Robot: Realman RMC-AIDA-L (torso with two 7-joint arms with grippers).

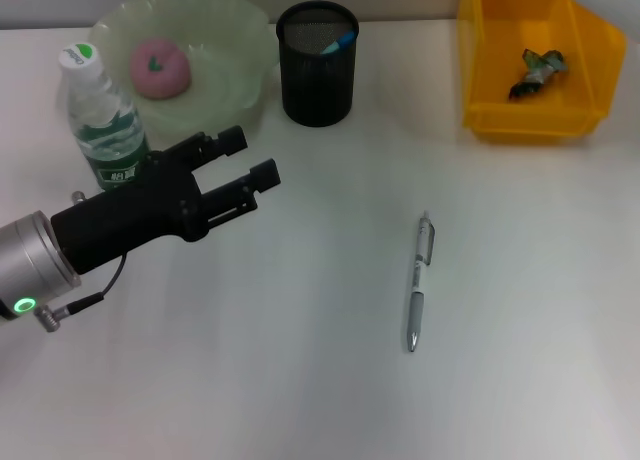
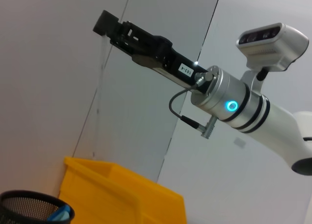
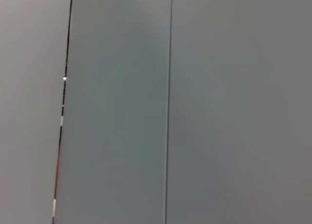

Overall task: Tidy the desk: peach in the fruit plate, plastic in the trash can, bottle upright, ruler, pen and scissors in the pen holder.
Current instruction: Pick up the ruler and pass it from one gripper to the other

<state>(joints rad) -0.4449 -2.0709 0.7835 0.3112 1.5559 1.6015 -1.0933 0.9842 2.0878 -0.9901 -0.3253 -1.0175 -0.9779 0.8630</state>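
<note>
One item left loose on the desk (image 1: 300, 400): pen (image 1: 419, 283), lying flat right of centre, well apart from everything else. Long axis running nearly straight away from the robot, clip end farther, tip end nearer, tilted only slightly.

Left gripper (image 1: 252, 155) well above the desk's left part, just beside the upright bottle (image 1: 103, 115), pointing forward and to the right. Jaws parted by a moderate gap, nothing between them, nothing touched. Pen well off to its right and somewhat nearer the robot, its axis crossing the line of the fingers at an angle; wrist turn probably needed for a grasp across the barrel.

Right gripper (image 2: 105, 24) absent from the head view, seen only from the left wrist, raised high against the wall; partly closed, most likely holding something. Pen on the right arm's side, so perhaps a shorter reach from there once lowered.

Peach (image 1: 159, 67) in fruit plate (image 1: 240, 40); plastic (image 1: 536, 72) in trash can (image 1: 520, 115); pen holder (image 1: 317, 75) behind, with a blue-tipped item inside.
</note>
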